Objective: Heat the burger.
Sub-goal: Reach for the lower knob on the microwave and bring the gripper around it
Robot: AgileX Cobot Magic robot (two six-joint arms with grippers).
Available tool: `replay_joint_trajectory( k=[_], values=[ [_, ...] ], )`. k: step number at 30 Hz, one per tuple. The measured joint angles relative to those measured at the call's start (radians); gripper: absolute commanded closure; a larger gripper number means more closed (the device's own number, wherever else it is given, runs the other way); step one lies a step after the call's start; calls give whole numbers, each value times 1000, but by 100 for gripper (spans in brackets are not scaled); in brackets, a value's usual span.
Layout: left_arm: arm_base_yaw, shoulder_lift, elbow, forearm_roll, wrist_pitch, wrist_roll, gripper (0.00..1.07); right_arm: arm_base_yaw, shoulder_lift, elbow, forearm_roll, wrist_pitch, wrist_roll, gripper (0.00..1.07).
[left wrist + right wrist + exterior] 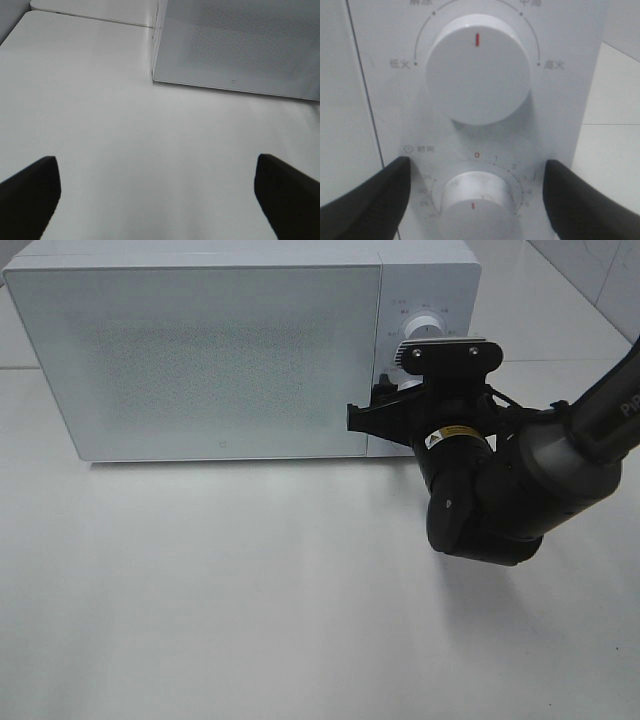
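Item: smooth white matte tabletop. Bearing: one white box-shaped microwave oven, door shut, standing flat. Tabletop extends in front of the microwave and to both sides.

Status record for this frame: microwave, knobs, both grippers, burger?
microwave: on the table, door shut
upper knob: red mark straight up
lower knob: red mark pointing up, toward 0
right gripper: open, fingers either side of lower knob, not touching
left gripper: open, empty, over the table
burger: not in view
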Motion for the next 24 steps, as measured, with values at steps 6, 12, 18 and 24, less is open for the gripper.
replay_joint_trajectory(
  k=[6, 12, 18, 24],
  values=[
    [0, 0, 0, 0, 0, 0, 9, 0, 11, 0, -12, -1, 15, 37],
    [0, 0, 0, 0, 0, 0, 9, 0, 40, 0, -32, -2, 17, 37],
    [0, 0, 0, 0, 0, 0, 9, 0, 40, 0, -33, 1, 18, 39],
    [0, 0, 0, 0, 0, 0, 9, -3, 40, 0, -31, 1, 18, 50]
  ],
)
